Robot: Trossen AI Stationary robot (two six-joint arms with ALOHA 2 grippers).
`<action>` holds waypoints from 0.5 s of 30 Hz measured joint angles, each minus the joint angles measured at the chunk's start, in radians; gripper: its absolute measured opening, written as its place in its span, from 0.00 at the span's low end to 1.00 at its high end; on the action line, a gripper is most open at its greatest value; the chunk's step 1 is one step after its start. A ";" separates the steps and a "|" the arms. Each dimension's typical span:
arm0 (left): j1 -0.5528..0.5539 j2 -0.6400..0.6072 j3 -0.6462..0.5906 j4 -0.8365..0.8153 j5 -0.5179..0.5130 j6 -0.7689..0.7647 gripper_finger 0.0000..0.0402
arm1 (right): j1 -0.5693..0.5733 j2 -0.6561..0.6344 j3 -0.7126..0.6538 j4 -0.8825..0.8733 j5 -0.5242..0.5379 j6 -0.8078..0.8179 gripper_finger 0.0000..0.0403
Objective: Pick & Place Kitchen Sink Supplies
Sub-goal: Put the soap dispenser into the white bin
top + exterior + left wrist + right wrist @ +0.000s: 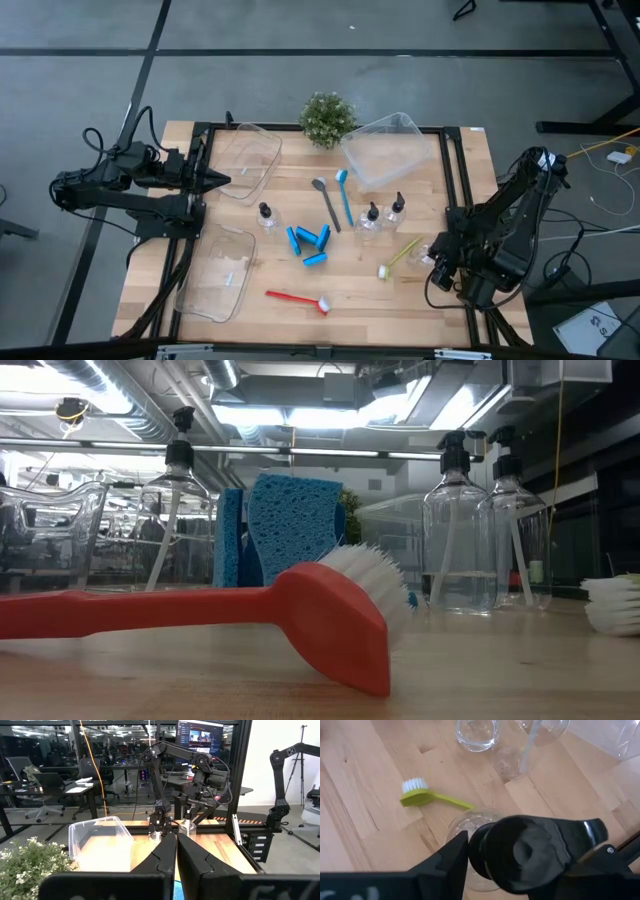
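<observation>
Kitchen sink supplies lie on the wooden table. Two clear black-capped bottles [370, 215] [397, 208] stand mid-table and a third [265, 215] stands further left. Blue sponge pieces [310, 243] stand on edge; a blue brush [346, 198], a grey brush [327, 202], a red brush [298, 297] and a yellow-green brush [400, 255] lie flat. My right gripper [440, 255] is at the right edge, shut on another bottle's black cap [520, 852]. My left gripper [222, 181] waits shut and level at the left edge. My right gripper pinches the bottle's black pump cap [481, 855] between its two fingers, which slant down onto it from above on the table's right side. The clear body [465, 826] stands upright below the fingers. Whether its base rests on the table I cannot tell.
Three clear plastic bins are on the table: at the far left [248, 160], far right [383, 148] and near left [218, 272]. A small potted plant [327, 117] stands at the far edge. Black frame rails [452, 190] run along both table sides.
</observation>
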 joint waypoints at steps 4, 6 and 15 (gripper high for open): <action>0.000 0.000 0.000 0.000 0.000 0.000 0.03 | 0.000 0.000 0.000 -0.002 0.004 -0.001 0.34; 0.000 0.000 0.000 0.000 0.000 0.000 0.03 | 0.000 -0.001 0.000 -0.005 0.003 -0.003 0.34; 0.000 0.000 0.000 0.000 0.000 0.000 0.03 | 0.000 -0.003 0.091 -0.086 -0.006 -0.005 0.34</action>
